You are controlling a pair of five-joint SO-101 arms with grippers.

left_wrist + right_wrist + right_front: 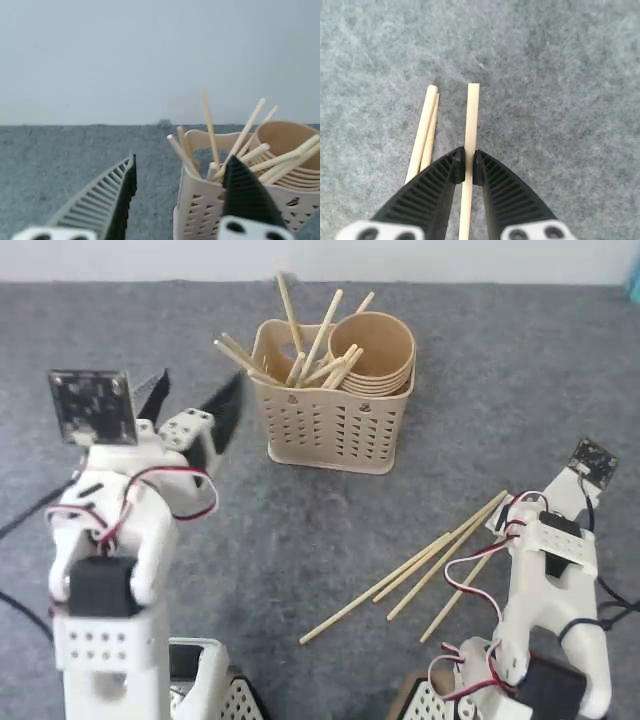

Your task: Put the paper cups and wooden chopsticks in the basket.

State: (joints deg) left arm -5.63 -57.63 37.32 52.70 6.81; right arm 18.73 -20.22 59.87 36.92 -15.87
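Note:
A beige slotted basket [338, 425] stands at the back centre and holds stacked paper cups [376, 352] and several wooden chopsticks [298, 335]. Several more chopsticks [420, 565] lie fanned on the grey carpet at the front right. My right gripper [468, 164] is down at the far end of that fan, shut on a single chopstick [472, 115], and two others [425, 131] lie just beside it. My left gripper [195, 405] hangs open and empty to the left of the basket [200, 210]. The cups [287, 145] show past one finger [244, 192].
Grey carpet covers the table, with a pale wall behind it. Both arm bases [110, 640] stand at the front edge, near the middle. Open carpet lies between the basket and the loose chopsticks.

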